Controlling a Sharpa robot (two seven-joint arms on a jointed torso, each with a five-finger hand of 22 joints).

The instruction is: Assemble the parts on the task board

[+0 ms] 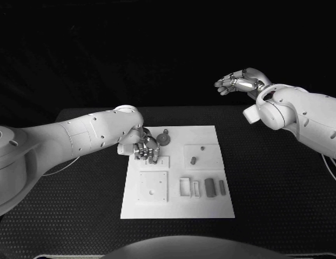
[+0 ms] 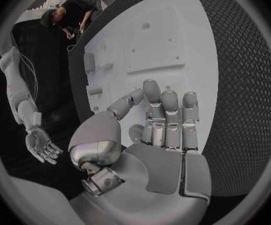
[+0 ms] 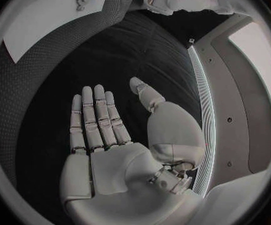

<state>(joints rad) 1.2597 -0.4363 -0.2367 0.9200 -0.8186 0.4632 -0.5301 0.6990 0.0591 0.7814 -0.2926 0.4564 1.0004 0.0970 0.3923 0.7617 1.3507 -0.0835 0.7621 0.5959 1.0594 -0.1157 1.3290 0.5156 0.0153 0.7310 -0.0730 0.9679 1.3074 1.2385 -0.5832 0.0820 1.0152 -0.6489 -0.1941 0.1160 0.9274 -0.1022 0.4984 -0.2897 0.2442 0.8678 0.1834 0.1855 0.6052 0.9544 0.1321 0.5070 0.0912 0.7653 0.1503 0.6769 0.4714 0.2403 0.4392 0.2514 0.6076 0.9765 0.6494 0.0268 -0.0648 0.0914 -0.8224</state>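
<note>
The left hand [image 1: 143, 147] covers the task board [image 1: 215, 208] near its 10 o'clock corner; whatever lies beneath the fingers is hidden; in the left wrist view its fingers [image 2: 163, 112] are curled and close together over the board, holding nothing visible. The board sits mid-table [image 1: 284, 216], its long axis running 12 to 6 o'clock. Four narrow parts [image 1: 210, 186] lie side by side toward 5 o'clock, each lengthwise 12 to 6; their details are too small to make out. The right hand [image 1: 236, 83] is raised at 1 o'clock, well apart, flat and empty.
</note>
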